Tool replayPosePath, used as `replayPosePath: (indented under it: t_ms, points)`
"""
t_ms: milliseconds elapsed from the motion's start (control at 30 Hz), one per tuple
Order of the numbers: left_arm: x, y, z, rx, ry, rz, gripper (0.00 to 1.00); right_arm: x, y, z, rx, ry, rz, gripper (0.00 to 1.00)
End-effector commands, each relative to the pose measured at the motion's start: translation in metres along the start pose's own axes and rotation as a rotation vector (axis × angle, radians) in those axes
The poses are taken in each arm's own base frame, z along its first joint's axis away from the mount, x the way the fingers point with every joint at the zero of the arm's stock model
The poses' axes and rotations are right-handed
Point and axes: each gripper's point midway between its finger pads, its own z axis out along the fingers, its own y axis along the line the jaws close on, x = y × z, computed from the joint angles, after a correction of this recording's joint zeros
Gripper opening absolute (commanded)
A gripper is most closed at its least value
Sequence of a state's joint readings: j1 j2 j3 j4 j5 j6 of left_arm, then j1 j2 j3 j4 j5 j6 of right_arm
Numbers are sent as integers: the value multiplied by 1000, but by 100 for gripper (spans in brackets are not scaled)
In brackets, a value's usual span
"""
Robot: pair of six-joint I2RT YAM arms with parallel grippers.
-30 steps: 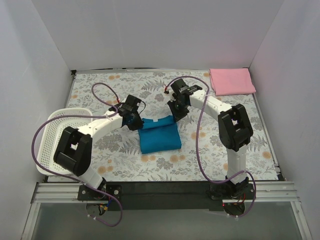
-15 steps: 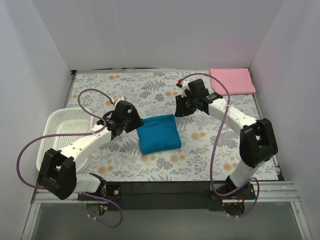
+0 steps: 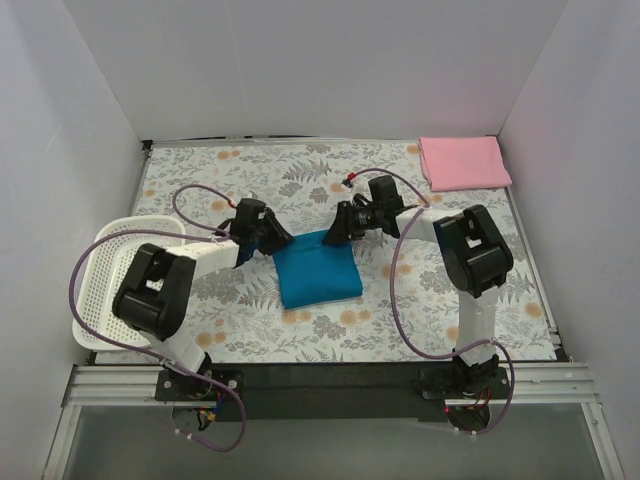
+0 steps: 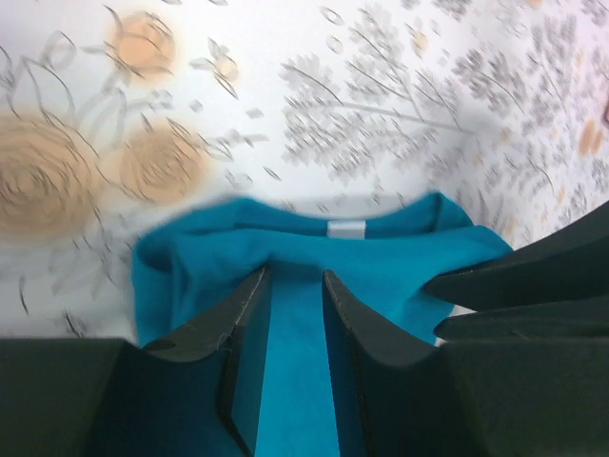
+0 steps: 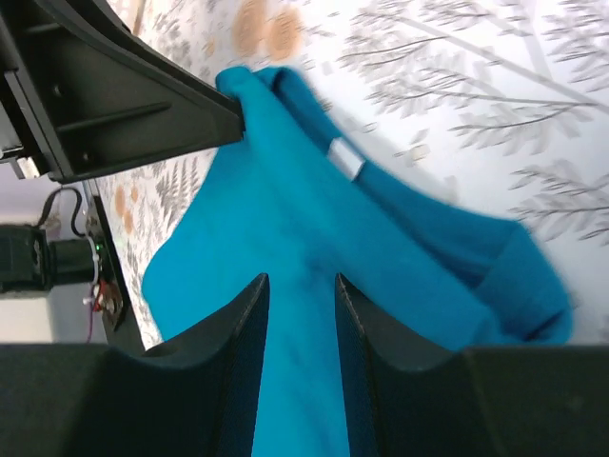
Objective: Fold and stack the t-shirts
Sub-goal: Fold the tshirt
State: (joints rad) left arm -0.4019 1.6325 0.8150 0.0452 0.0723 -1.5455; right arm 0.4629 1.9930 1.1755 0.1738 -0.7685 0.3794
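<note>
Beneath the left claw [image 4: 295, 278] and the right claw [image 5: 301, 282], the folded teal-blue t-shirt [image 3: 318, 272] is lying on the tabletop [image 3: 250, 320]. Each claw is standing narrowly parted over the cloth, one at each far corner. The pink t-shirt [image 3: 463, 162] is lying folded well beyond the right claw.

Left arm [image 3: 200, 255]: white tubular links are alternating with chunky black joint housings.
Right arm [image 3: 470, 322]: the same white links and black joints are showing at the lower right.
Purple cable [image 3: 72, 285]: one is running along each arm, ending near a small red connector [image 3: 350, 180].
Left gripper [image 4: 295, 276]: two matte black, wedge-shaped fingers are tapering to blunt tips.
Right gripper [image 5: 300, 281]: matching black fingers are catching pale edge highlights.
Bases [image 3: 195, 385]: black mounts are showing at the bottom edge.
</note>
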Motion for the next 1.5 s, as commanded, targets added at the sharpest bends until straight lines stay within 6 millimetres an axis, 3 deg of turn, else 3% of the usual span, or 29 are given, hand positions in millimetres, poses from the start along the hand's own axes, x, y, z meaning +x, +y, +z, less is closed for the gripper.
replayPosePath:
  t_ms: [0,33,167,333,433,467,600,700,733,800,833,933,967,1000,1200,1333,1433,1467]
  points:
    - [-23,-11,19,56,-40,-49,26,-40,-7,1,-79,-108,-3,40]
    - [-26,-6,24,50,-43,-59,26,-47,-16,-1,-74,-132,2,40]
    - [-28,19,41,-10,-35,-90,25,-39,-57,4,-32,-139,118,39]
    - [-29,35,41,-47,-32,-92,25,-35,-65,-4,-54,-163,187,38]
    - [-39,20,27,-12,-53,-65,27,-38,-50,-17,-58,-183,168,38]
    - [-42,15,22,2,-60,-57,28,-46,-36,-25,-69,-201,149,38]
    - [-46,-28,-13,147,-50,-34,37,-40,0,-47,-120,-230,137,39]
    - [-28,-48,-36,228,-4,-30,39,-34,40,-59,-217,-240,113,39]
    - [-14,-56,-42,255,32,-19,39,-15,46,-57,-235,-213,141,39]
    - [13,-51,-51,261,86,-25,39,-6,66,-62,-289,-218,138,40]
    - [27,-59,-60,290,112,-12,39,15,67,-59,-295,-187,166,40]
    - [66,-39,-67,256,168,-14,39,32,74,-61,-340,-203,189,40]
    - [80,-21,-65,216,189,-21,39,50,65,-58,-336,-188,247,40]
    - [87,-12,-65,199,206,-41,39,51,68,-60,-363,-211,218,40]
    - [124,45,-66,79,260,-130,34,95,30,-46,-309,-174,371,39]
    - [125,68,-72,-16,230,-137,33,101,23,-50,-265,-183,387,39]
    - [112,64,-81,-21,177,-120,33,95,25,-53,-216,-189,351,39]
    - [103,56,-84,-8,150,-106,34,84,33,-58,-213,-217,309,39]
